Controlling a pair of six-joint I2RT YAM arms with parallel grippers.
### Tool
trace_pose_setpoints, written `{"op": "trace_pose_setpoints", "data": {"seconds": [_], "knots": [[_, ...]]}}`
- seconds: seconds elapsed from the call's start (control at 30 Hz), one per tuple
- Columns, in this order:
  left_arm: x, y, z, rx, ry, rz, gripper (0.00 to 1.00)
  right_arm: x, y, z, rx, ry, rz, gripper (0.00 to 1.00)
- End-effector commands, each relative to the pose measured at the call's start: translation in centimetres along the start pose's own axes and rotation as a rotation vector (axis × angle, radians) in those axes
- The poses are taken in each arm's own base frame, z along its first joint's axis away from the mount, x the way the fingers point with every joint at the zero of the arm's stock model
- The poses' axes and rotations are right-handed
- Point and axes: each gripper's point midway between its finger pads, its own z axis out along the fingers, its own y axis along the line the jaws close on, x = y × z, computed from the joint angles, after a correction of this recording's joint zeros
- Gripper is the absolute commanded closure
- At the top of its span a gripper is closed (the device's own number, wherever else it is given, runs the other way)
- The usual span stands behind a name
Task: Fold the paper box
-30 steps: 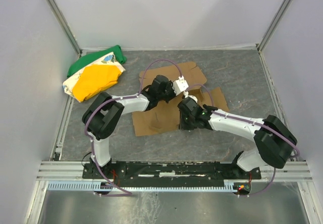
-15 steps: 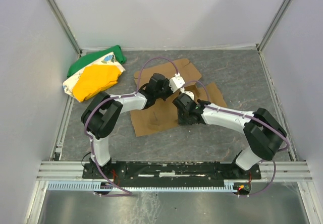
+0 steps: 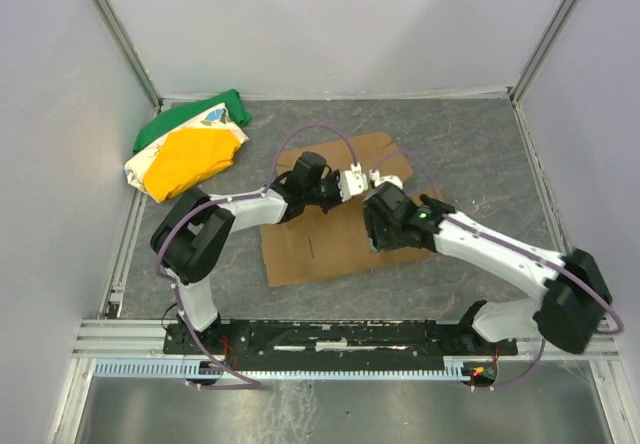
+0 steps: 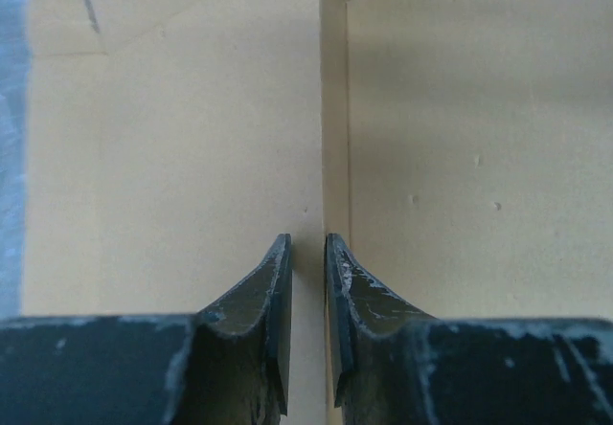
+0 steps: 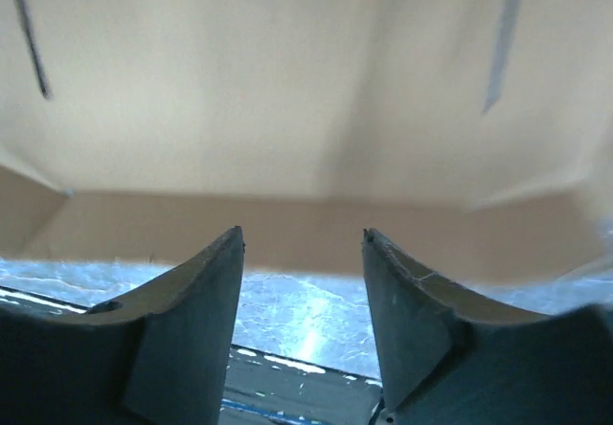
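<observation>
The paper box (image 3: 315, 244) is a brown die-cut cardboard sheet lying mid-table, its near part flat and its far flaps partly raised. My left gripper (image 3: 368, 180) reaches over its far middle. In the left wrist view the gripper (image 4: 306, 239) is shut on a thin upright cardboard flap (image 4: 333, 109) that runs edge-on between the fingers. My right gripper (image 3: 381, 236) sits at the sheet's right side. In the right wrist view it (image 5: 303, 234) is open and empty, with a slotted cardboard panel (image 5: 287, 80) just ahead of and above the fingertips and bare table under them.
A green, yellow and white cloth bundle (image 3: 190, 149) lies at the far left. Grey walls with metal posts close in the table on three sides. The metal rail (image 3: 340, 339) with the arm bases runs along the near edge.
The right arm has swung out to the right and stretched. The left gripper has hardly moved. The cardboard sheet has shifted and its near part now lies flatter.
</observation>
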Motion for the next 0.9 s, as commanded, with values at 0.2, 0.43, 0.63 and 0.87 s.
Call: {"op": "trace_pose_setpoints", "data": {"seconds": [0.2,0.43,0.63,0.87], "knots": [[2.2,-8.9,-1.0,0.377,0.047,0.097,0.97,-3.0,-10.2,-8.2,0.199,-0.221,0.186,0.18],[3.2,-9.3,-0.4,0.438,0.111,0.039,0.97,4.6,-9.0,-9.0,0.09,-0.003,0.381,0.19],[3.2,-8.9,0.0,0.423,0.121,0.016,0.97,8.1,-7.8,-8.3,-0.011,0.027,0.521,0.11],[3.5,-9.0,0.5,0.425,0.14,-0.009,0.97,10.3,-6.8,-5.8,-0.029,0.138,0.526,0.15]]}}
